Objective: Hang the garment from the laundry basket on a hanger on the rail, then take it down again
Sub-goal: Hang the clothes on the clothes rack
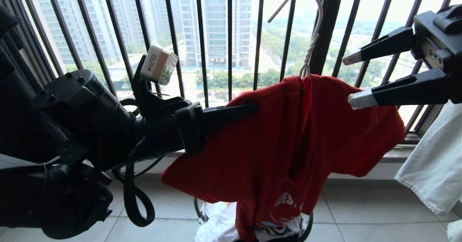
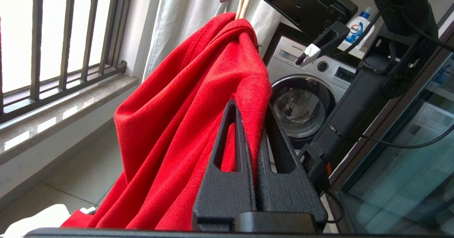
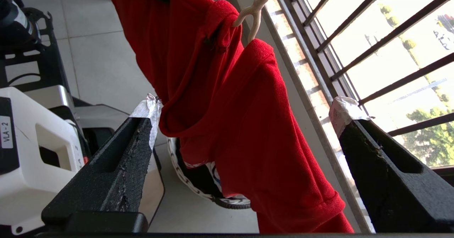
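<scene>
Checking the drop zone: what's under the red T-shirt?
Under the red T-shirt sits the laundry basket, its rim partly showing, with white cloth in it. The shirt's hem covers the rest of the basket's inside.

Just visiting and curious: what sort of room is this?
Probably a high-rise laundry balcony: a barred window overlooking tower blocks, a washing machine, and a red T-shirt on a hanger.

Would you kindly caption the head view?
Left gripper pinches red T-shirt draped over cream wire hanger; right gripper open beside it.
</scene>
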Available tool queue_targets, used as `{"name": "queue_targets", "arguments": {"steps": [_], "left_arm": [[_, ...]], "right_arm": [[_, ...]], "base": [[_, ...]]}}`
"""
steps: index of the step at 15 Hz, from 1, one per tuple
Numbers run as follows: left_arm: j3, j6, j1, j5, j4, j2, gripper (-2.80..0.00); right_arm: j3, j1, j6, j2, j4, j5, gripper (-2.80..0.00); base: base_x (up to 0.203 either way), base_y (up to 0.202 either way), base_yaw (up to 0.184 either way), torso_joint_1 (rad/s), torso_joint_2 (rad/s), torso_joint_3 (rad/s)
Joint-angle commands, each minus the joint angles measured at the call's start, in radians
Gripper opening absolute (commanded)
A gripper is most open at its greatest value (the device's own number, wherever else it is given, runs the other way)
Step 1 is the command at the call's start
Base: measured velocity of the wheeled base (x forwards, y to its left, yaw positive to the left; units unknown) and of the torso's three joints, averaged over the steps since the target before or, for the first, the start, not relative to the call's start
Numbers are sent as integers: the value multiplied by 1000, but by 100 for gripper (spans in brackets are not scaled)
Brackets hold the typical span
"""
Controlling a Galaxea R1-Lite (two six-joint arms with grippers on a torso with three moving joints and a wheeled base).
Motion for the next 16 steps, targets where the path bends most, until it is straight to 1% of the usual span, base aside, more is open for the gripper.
{"name": "queue_targets", "arguments": {"steps": [1,3,5,8,16], "left_arm": [[9,-10,0,-4,-7,-23,-280],[6,-24,0,-3,-7,-34,-280],[3,-64,0,-4,-7,-50,-280],[3,-66,-1,-5,-7,-47,-280],[1,-66,0,-4,-7,-55,-280]], "right_arm": [[17,13,-3,18,16,14,0],[46,24,-3,36,14,19,0],[36,27,-3,64,5,19,0],[1,43,-9,99,2,19,0],[3,56,-31,121,6,18,0]], "base": [[0,0,0,0,0,0],[0,0,0,0,0,0],[0,0,0,0,0,0],[0,0,0,0,0,0],[0,0,0,0,0,0]]}}
